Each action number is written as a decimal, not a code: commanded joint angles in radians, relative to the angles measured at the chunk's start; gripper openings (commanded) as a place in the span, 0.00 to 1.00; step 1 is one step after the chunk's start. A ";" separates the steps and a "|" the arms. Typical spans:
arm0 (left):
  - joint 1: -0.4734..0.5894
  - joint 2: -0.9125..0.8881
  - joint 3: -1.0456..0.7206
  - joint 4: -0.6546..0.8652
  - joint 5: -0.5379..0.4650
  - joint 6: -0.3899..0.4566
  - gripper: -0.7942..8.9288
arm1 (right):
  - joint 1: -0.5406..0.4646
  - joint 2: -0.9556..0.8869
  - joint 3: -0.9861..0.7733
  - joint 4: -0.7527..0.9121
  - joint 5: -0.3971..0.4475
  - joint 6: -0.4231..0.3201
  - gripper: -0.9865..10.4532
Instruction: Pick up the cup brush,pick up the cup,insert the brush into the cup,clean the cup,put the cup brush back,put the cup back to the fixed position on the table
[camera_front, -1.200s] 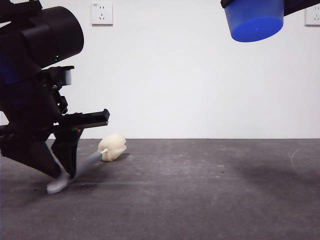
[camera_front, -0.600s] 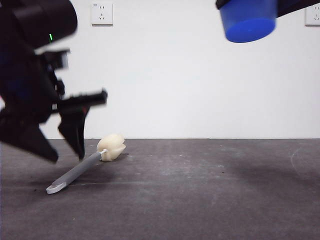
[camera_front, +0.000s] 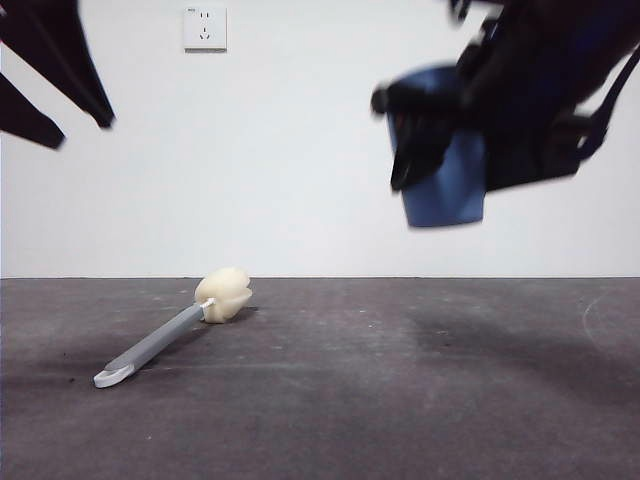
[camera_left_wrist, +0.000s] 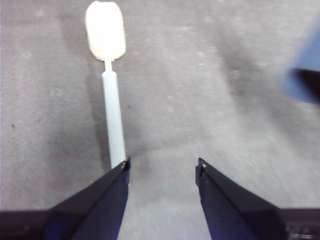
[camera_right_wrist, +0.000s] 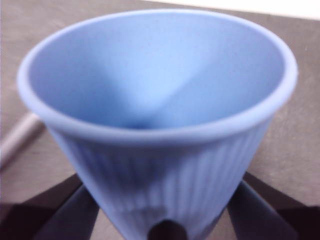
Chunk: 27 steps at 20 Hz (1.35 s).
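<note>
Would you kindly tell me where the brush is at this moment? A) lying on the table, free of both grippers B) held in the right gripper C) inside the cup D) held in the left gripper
A: the brush lies flat on the table, the open left gripper is raised above it, and the right gripper holds the cup aloft.

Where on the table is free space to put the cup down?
The table is bare from the cup brush across to its far side, below the cup held by the right gripper. Only the brush's side is occupied.
</note>
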 joint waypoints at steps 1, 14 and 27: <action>-0.004 -0.060 -0.005 -0.050 0.020 0.048 0.31 | -0.023 0.111 -0.011 0.102 -0.012 0.013 0.08; -0.004 -0.122 -0.005 -0.195 0.018 0.093 0.31 | -0.168 0.426 -0.011 0.388 -0.145 -0.002 0.08; -0.004 -0.121 -0.005 -0.195 0.018 0.103 0.31 | -0.182 0.436 -0.011 0.197 -0.209 -0.013 0.45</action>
